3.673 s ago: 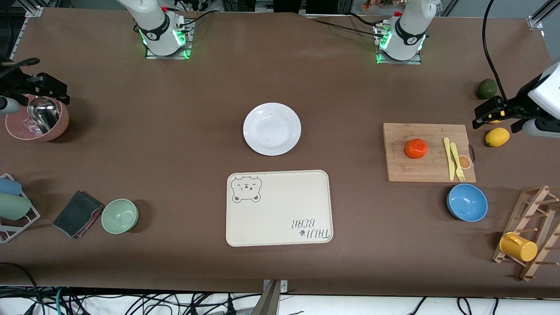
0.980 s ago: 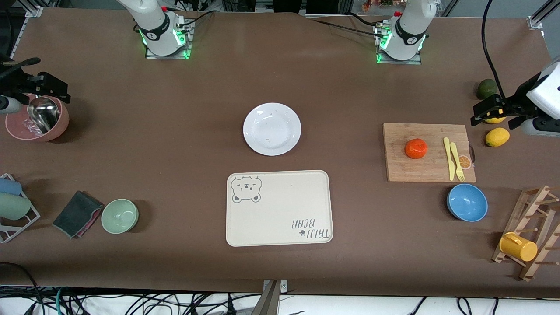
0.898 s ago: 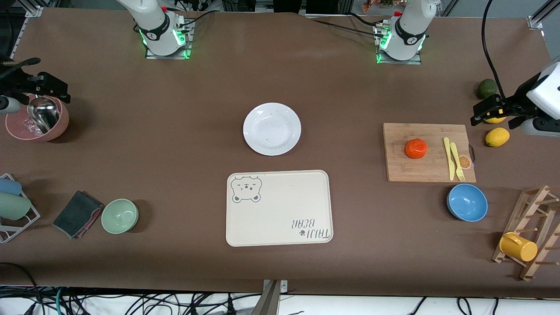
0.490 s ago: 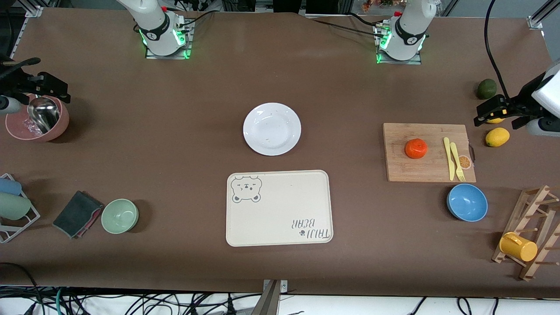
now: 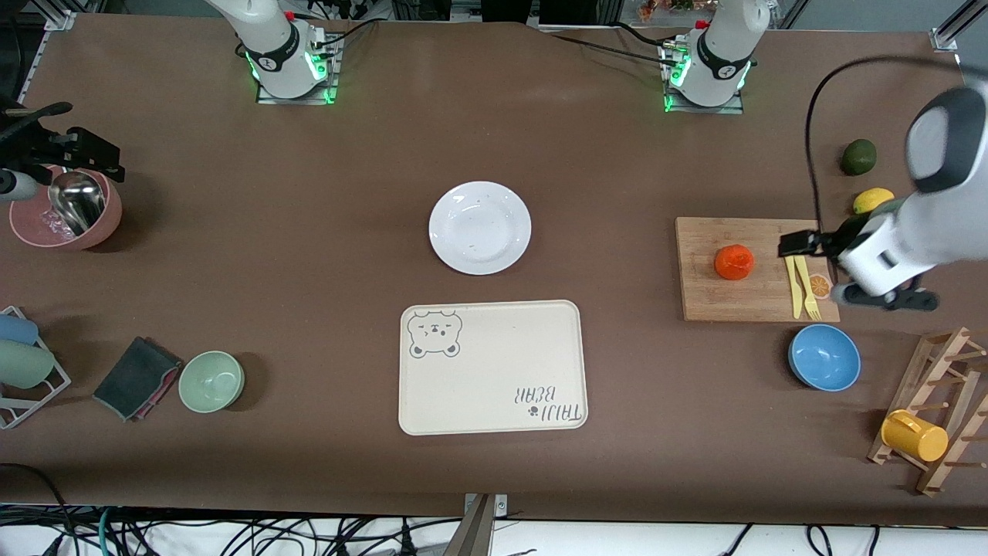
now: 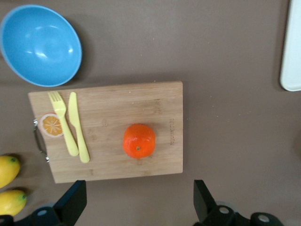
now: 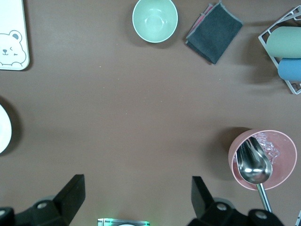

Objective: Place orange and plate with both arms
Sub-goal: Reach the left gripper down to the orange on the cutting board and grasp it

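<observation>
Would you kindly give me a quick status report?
Left gripper open over wooden cutting board, beside small orange. Right gripper open, waiting. Round white plate untouched. Nothing blocking.
</observation>
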You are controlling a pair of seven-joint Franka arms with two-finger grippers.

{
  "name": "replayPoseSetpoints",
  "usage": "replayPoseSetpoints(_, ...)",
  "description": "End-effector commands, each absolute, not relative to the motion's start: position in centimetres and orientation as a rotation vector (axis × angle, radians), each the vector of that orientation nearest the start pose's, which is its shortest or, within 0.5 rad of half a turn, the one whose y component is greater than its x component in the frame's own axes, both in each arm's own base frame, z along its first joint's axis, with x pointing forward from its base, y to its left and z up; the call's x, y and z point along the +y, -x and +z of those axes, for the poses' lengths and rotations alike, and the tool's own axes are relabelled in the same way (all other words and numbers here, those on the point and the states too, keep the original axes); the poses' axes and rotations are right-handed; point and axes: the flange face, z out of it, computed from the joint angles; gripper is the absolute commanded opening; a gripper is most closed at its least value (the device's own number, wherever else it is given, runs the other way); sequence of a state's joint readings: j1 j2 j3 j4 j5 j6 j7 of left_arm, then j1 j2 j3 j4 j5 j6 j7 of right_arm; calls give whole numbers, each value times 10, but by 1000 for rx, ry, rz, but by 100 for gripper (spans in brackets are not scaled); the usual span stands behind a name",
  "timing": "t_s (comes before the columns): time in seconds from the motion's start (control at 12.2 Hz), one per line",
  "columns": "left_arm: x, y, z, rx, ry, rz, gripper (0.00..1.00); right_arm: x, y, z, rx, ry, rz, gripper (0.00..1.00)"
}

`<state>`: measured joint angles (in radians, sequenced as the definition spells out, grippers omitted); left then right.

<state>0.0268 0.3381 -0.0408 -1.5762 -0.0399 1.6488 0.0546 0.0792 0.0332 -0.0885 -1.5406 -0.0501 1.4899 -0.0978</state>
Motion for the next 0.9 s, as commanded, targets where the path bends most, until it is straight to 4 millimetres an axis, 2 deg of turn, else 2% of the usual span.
replayPoseSetpoints(0.0,0,-631,375,72,3180,404,100,-10,-556,619,-140,3183,143,100)
replayPoseSetpoints(0.16,3,-610,344,46,3173,352,100,-10,-556,619,-137,3183,143,100)
replayPoseSetpoints(0.41,3,-572,305,36,3176,162,100,-10,-555,620,-140,3183,141,100)
replayPoseSetpoints(0.57,5,-568,277,23,3176,161,100,-10,-556,619,-140,3183,141,100)
replayPoseSetpoints(0.82,6,-560,247,-29,3171,228,100,-10,-556,619,-140,3183,143,100)
